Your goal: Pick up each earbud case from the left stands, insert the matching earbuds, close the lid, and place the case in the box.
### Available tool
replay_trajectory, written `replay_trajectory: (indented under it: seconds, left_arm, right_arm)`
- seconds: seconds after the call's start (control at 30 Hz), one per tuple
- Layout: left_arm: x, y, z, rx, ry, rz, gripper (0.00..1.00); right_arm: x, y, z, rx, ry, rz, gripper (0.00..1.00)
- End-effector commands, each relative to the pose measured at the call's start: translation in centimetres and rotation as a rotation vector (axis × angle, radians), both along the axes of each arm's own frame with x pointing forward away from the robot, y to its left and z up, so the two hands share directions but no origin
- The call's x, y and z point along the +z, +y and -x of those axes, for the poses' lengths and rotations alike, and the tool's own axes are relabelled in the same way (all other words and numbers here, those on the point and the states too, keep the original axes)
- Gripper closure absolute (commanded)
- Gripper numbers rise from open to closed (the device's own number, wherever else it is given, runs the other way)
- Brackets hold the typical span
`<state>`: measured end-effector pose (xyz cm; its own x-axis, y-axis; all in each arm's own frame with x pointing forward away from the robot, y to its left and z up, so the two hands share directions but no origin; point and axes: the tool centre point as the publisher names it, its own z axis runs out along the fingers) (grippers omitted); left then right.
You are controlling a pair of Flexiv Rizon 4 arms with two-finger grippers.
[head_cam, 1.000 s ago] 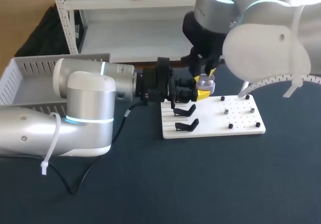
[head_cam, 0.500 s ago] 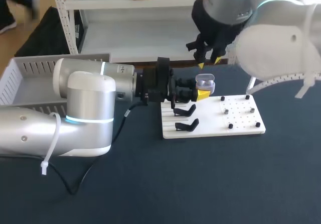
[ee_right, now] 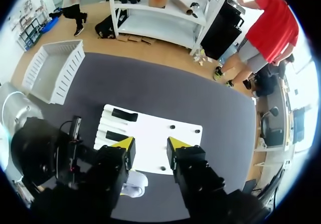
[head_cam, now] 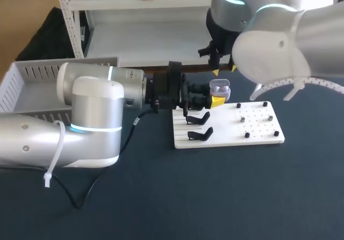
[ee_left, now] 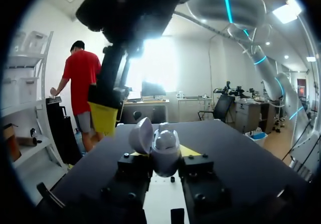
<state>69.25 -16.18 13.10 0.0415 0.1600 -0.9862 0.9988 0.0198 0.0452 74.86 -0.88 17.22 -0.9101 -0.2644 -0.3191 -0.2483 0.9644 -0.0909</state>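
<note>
Clear air between right gripper [head_cam: 224, 69] and the open case [head_cam: 219, 88] below it. Left gripper [head_cam: 216, 100], clamped on the case, blocks its left side. Stands [head_cam: 198, 119] and pegs [head_cam: 242, 119] crowd the board [head_cam: 226, 128] close by.

Right gripper [ee_right: 150, 144] hung with yellow-tipped fingers [ee_right: 125, 144] apart over a white board [ee_right: 150, 126], two black stands [ee_right: 124, 115] on it, earbud case [ee_right: 134, 180] beside one finger, white box [ee_right: 50, 69] well apart.
</note>
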Motion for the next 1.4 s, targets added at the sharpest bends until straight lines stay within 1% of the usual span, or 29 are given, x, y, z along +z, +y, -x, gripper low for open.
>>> replay_trajectory:
  seconds: [0.03, 0.17, 0.4, 0.67, 0.87, 1.17, 1.4]
  left_arm:
    - [0.0, -0.1, 0.0, 0.001, 0.000, -0.001, 1.00]
    - [0.0, -0.1, 0.0, 0.001, 0.000, -0.001, 1.00]
    - [0.0, -0.1, 0.0, 0.001, 0.000, -0.001, 1.00]
    - [0.0, -0.1, 0.0, 0.001, 0.000, -0.001, 1.00]
    - [0.0, -0.1, 0.0, 0.001, 0.000, -0.001, 1.00]
    - [0.0, -0.1, 0.0, 0.001, 0.000, -0.001, 1.00]
    - [0.0, -0.1, 0.0, 0.001, 0.000, -0.001, 1.00]
  right_arm:
    - [-0.6, -0.3, -0.1, -0.008, 0.004, 0.004, 0.60]
    - [-0.7, -0.7, 0.4, -0.012, 0.009, 0.006, 0.60]
    - [-0.2, -1.3, 1.6, -0.009, 0.007, 0.003, 0.61]
    - [0.4, -1.3, 2.7, 0.007, -0.001, -0.017, 0.60]
    - [0.7, -1.2, 3.1, 0.016, -0.002, -0.031, 0.60]
    - [1.4, -1.0, 2.3, 0.019, -0.026, -0.046, 0.60]
    - [0.6, -0.5, 1.4, 0.026, -0.017, -0.041, 0.59]
